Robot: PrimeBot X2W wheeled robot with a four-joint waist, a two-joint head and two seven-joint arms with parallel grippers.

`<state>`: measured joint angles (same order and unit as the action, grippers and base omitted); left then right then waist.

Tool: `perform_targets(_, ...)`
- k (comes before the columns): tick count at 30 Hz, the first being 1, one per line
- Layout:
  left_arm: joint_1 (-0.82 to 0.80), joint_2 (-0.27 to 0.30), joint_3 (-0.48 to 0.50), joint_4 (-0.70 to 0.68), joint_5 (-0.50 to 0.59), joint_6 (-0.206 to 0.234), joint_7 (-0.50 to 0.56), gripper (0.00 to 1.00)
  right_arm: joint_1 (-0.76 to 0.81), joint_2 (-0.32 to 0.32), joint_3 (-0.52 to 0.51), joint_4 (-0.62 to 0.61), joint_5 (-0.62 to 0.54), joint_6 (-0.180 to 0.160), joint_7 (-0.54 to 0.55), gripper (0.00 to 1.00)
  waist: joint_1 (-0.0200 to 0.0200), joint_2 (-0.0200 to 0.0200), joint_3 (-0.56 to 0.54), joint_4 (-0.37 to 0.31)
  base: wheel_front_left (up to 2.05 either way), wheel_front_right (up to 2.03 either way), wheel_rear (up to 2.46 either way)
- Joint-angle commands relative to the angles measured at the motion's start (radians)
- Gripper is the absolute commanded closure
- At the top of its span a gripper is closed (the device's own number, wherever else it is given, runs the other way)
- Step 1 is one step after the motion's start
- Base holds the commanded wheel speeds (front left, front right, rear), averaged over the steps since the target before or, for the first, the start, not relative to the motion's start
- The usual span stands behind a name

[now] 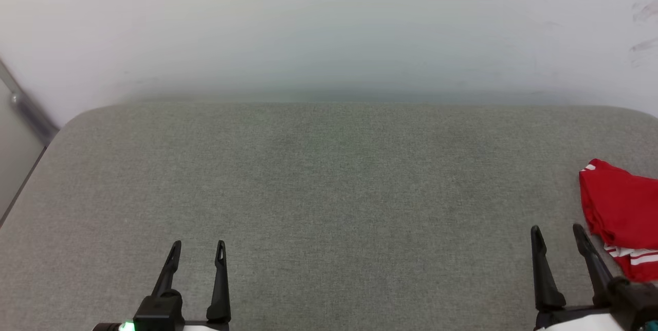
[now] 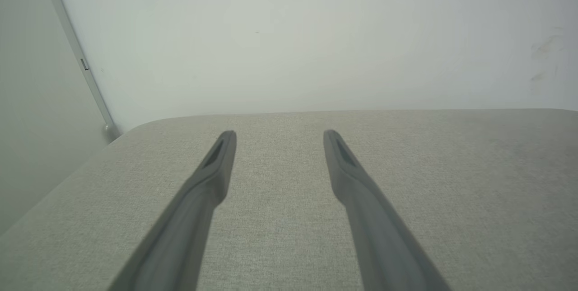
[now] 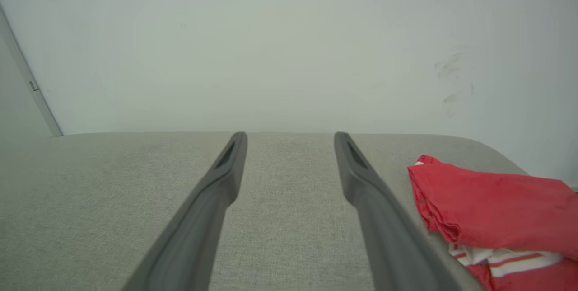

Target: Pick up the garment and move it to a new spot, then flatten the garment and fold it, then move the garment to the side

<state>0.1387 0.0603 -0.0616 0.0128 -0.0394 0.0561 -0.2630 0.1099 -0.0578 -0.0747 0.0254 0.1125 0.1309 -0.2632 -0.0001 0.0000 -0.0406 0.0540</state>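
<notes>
Looking down from the head view, one folded red jersey T-shirt (image 1: pixel 622 207) with white-and-red striped trim lay on the robot's right, cut off by the picture's edge. It rested on one grey woven-fabric desk (image 1: pixel 329 192) with rounded corners, backed by a plain white wall (image 1: pixel 329 28). Two grippers showed at the bottom, the left gripper (image 1: pixel 199 243) at lower left and the right gripper (image 1: pixel 556 228) at lower right. Each had two long, dark, tapering fingers (image 1: pixel 221 279) pointing up the picture, spread wide and holding nothing. The right gripper's outer finger stood just beside the T-shirt's striped band; whether it touched could not be told.

In the left wrist view, the left gripper (image 2: pixel 280 133) reached out well above the desk (image 2: pixel 474 182). Its two matte grey fingers were parted wide over bare cloth, each tip bearing a narrow slot.

In the right wrist view, the right gripper (image 3: pixel 291 135) lay likewise over the desk (image 3: pixel 90 191), its two fingers wide apart and empty. The T-shirt (image 3: pixel 492 200) sat to the right of them, soft and folded in flat layers, red on top with a striped band beneath.
</notes>
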Motion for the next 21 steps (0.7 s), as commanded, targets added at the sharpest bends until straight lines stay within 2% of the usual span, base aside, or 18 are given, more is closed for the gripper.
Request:
perform_targets(1,0.01,-0.001,-0.001,0.004,-0.002,-0.004,-0.002,0.0,0.026,0.008,0.001,-0.014,0.002,0.0,-0.001,0.0,0.0001,0.0,-0.002,-0.002,0.0,0.0,0.0)
perform_targets(12,0.016,-0.004,0.006,0.021,-0.011,-0.017,-0.002,0.0,0.056,0.01,0.01,-0.02,0.027,0.0,-0.002,0.0,0.0001,0.0,-0.005,-0.009,0.0,0.0,0.0)
perform_targets(13,0.006,-0.004,0.005,0.021,-0.008,-0.014,0.0,1.0,0.04,0.005,0.01,-0.017,0.023,0.0,0.0,1.0,0.0001,0.0,-0.005,-0.009,0.0,0.0,0.0)
perform_targets(17,0.017,-0.006,0.003,0.059,-0.01,-0.014,0.0,1.0,0.042,0.005,0.013,0.021,0.022,0.0,0.001,1.0,0.0002,0.0,-0.005,-0.009,0.0,0.0,0.0)
perform_targets(21,0.004,-0.005,0.01,0.066,-0.099,-0.023,0.019,1.0,0.029,0.003,0.014,0.029,0.108,0.0,0.018,1.0,0.0002,0.0,-0.003,-0.011,0.0,0.0,0.0)
